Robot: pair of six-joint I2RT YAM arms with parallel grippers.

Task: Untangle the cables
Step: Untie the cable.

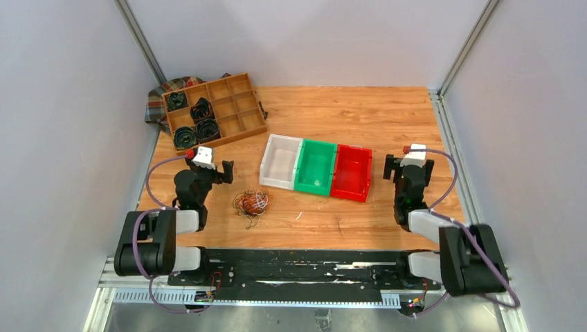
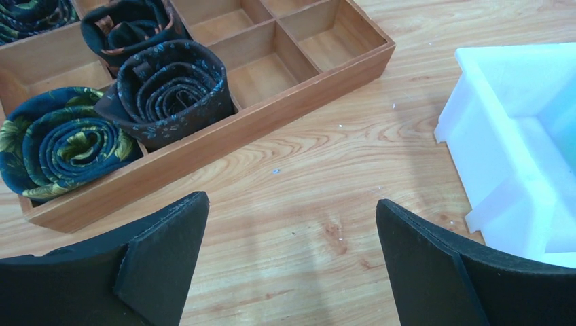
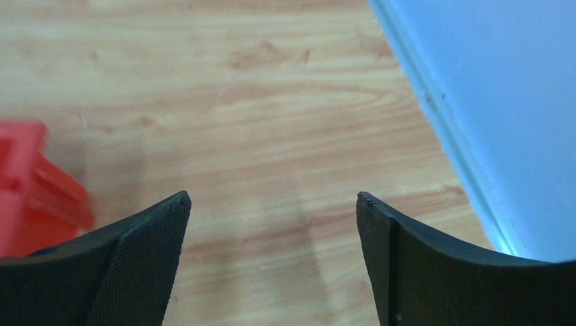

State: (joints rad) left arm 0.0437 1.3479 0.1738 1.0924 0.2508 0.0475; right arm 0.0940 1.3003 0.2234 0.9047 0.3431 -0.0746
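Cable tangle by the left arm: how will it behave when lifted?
Probably floppy: the cable tangle is thin strands in a loose clump, so it likely sags and lifts as one bunch. Probably light, sliding readily when pushed. Its trailing loose end may drag.

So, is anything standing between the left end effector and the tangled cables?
Nothing visible does. Only bare table lies between the open left end effector and the cables; the white bin stands off to the side.

The cables (image 1: 251,203) are orange, white and black. White bin (image 1: 280,161), green bin (image 1: 315,167), red bin (image 1: 351,172). The worktop (image 1: 346,111) is streaky brown. The rolls (image 2: 64,142) are dark with leaves.
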